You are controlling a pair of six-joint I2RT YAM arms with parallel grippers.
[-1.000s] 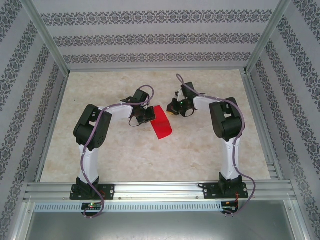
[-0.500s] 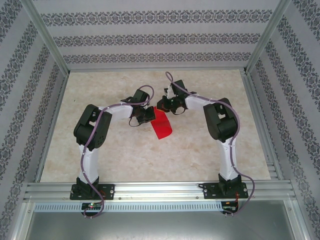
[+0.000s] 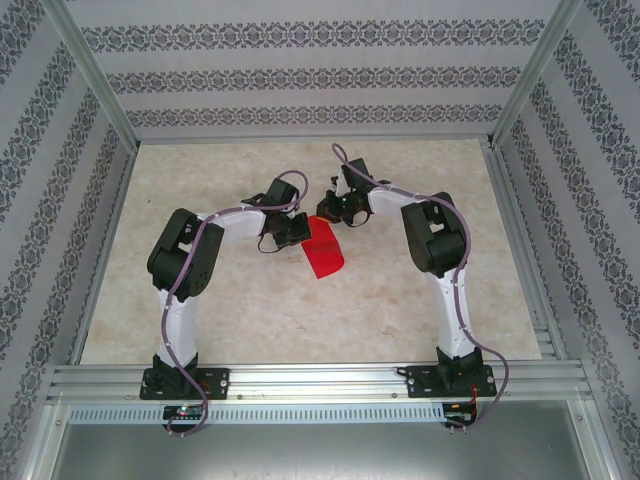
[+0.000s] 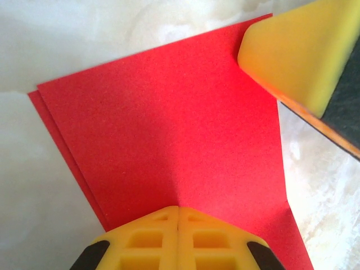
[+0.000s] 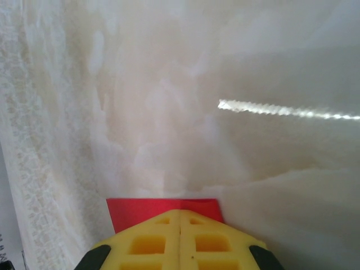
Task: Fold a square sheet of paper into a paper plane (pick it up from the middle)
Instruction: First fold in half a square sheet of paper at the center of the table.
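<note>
Both left tool and right tool, closed, touch folded red paper.

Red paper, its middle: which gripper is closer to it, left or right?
Left. The left gripper, shut, presses down on the red paper partway along its left side. The right gripper, also shut, sits at the paper's far corner.
</note>
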